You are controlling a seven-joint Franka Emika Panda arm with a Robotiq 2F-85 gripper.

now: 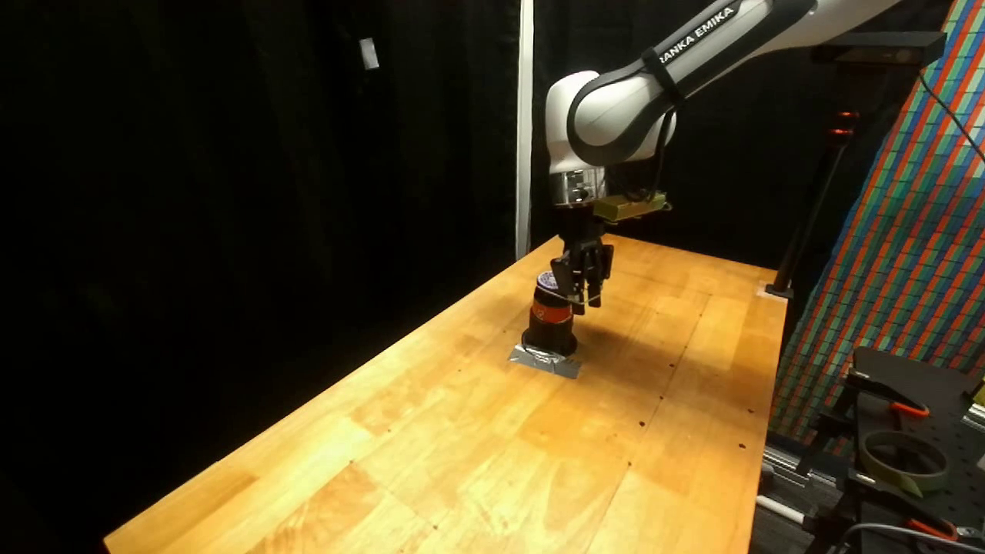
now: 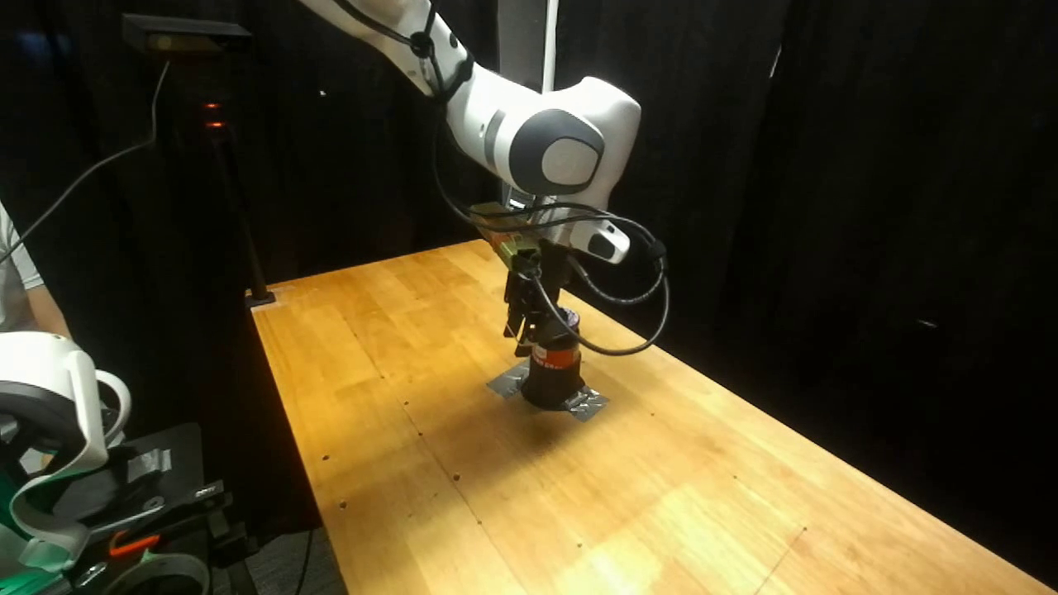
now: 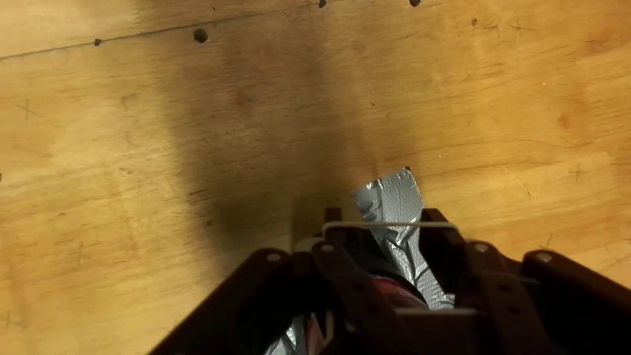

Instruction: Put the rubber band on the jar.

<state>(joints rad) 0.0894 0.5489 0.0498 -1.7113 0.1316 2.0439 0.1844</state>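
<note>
Jaws apart, the gripper (image 3: 384,219) holds the band (image 3: 389,225) stretched by the jar (image 1: 551,313) — whether around it, unclear. Placing seems in hand; next, lower it and slip free.

Wooden table (image 1: 477,462), silver tape (image 1: 543,360) on top. Dark stand (image 1: 796,250) at a table corner; black curtain (image 1: 231,208) beyond the table. Off the table's side: tape roll (image 1: 923,482) (greenish, I'd say) on a dark shelf (image 1: 923,377), multicoloured patterned sheet (image 1: 916,231).
</note>
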